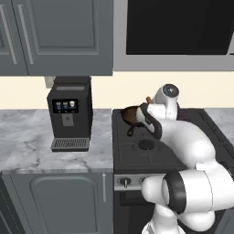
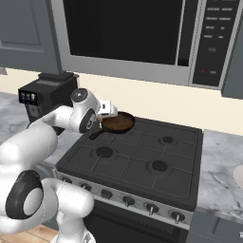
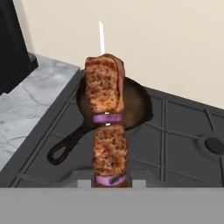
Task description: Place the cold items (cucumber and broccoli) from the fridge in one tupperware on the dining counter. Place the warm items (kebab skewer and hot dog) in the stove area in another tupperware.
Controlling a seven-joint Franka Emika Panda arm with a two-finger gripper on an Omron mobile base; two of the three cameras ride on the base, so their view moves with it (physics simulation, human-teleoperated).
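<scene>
Warm-items step: tool point(image 3: 109, 183) was clenched on the skewer point(image 3: 106, 127), held above the pan point(image 3: 135, 105) at stove's point(image 2: 142, 161) 10 o'clock corner. Next: carry it to a tupperware.

Home kitchen, gas stove point(image 2: 137, 156), microwave point(image 2: 142, 38) above, coffee machine point(image 1: 69, 116) (marble counter point(image 1: 27, 141))

A black stove point(image 2: 142, 156) with four burners is set into a grey marbled counter point(image 1: 27, 141). A dark frying pan point(image 3: 140, 105) is seen on the rear left burner, its handle pointing toward the front left. A black coffee machine point(image 1: 69, 114) stands on the counter to the left of the stove, against the cream wall. Grey cabinets point(image 1: 55, 36) are mounted above it, and a microwave point(image 2: 142, 33) is hung over the stove. A row of knobs point(image 2: 152, 207) is seen along the stove's front.
</scene>
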